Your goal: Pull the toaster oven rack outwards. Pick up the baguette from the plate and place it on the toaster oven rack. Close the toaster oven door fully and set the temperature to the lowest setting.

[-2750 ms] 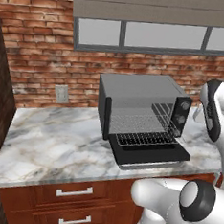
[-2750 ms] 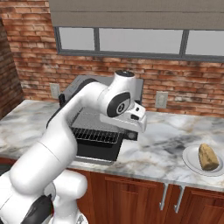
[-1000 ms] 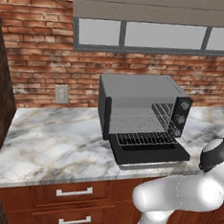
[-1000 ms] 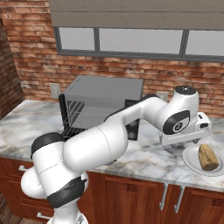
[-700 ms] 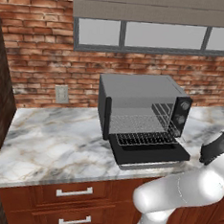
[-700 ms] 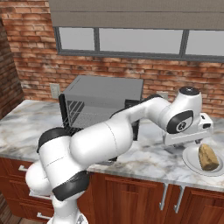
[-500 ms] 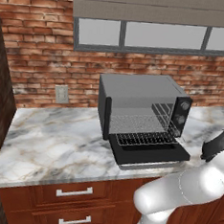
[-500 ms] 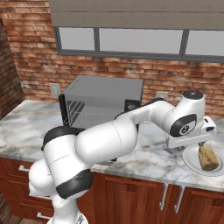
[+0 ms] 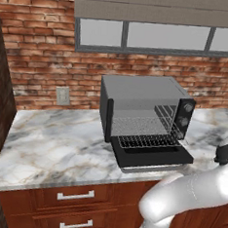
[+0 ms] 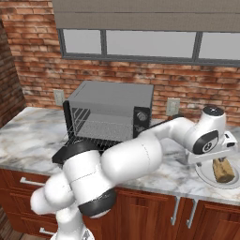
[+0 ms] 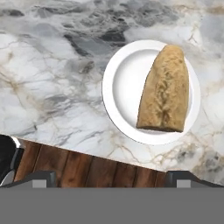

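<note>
With the toaster oven rack (image 9: 148,141) drawn out over the lowered toaster oven door (image 9: 153,158), the gripper (image 11: 111,177), jaws wide apart, was poised above the baguette (image 11: 166,89) on its plate (image 11: 120,87) near the counter's (image 11: 48,83) front edge, so a descent was judged next.

no text, label, brand, number or sign can be read anywhere here. the toaster oven (image 9: 145,101) has three round knobs (image 9: 183,121) on its front (any markings around them are too small to make out), and the plate (image 11: 122,94) is plain white.
</note>
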You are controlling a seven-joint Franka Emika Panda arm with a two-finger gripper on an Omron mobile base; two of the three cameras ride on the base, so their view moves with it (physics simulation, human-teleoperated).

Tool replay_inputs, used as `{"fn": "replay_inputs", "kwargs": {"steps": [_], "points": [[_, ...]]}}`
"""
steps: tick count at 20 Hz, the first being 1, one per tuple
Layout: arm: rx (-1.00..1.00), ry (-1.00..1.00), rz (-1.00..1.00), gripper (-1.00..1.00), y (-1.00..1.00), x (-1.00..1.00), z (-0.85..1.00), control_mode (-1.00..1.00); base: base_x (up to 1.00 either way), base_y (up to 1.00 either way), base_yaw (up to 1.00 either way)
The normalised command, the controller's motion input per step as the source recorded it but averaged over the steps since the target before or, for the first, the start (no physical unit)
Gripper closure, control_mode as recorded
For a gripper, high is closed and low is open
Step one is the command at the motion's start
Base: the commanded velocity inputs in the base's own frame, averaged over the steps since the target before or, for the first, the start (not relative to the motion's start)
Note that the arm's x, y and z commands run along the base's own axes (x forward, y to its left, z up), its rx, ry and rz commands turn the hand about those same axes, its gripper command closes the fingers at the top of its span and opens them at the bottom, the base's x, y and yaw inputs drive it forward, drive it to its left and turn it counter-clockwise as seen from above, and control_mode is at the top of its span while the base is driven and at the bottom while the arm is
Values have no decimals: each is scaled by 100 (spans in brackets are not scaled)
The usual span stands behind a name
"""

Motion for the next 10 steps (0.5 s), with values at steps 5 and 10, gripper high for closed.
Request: {"fn": "replay_inputs", "kwargs": {"steps": [5, 10], "points": [[2, 5, 0, -100, -26, 31, -18, -100, 0, 0, 0], [1, 8, 0, -100, -17, 24, -21, -100, 0, 0, 0]]}}
